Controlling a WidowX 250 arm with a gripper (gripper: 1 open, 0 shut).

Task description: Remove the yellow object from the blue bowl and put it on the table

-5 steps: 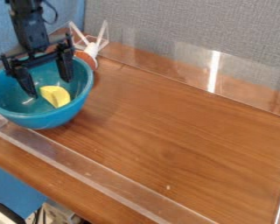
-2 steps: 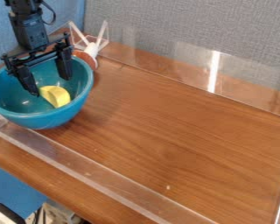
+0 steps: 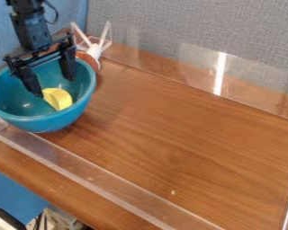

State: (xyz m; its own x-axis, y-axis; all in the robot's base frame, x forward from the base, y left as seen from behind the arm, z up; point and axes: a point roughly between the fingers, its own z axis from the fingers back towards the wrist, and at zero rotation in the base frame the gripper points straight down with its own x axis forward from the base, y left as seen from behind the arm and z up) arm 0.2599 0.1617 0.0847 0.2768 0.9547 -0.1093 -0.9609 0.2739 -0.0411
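The blue bowl (image 3: 26,115) sits at the left end of the table (image 3: 183,135). Inside it lies the yellow object (image 3: 58,98), a small curved piece resting against the bowl's right inner side. My gripper (image 3: 46,76) hangs straight down into the bowl just above the yellow object. Its black fingers (image 3: 25,77) stand wide apart, open, with nothing between them. The left part of the yellow object is partly covered by a finger.
Clear acrylic walls (image 3: 219,67) run along the table's edges. A small orange-and-white thing (image 3: 93,49) lies behind the bowl near the back wall. Bare wood stretches to the right of the bowl.
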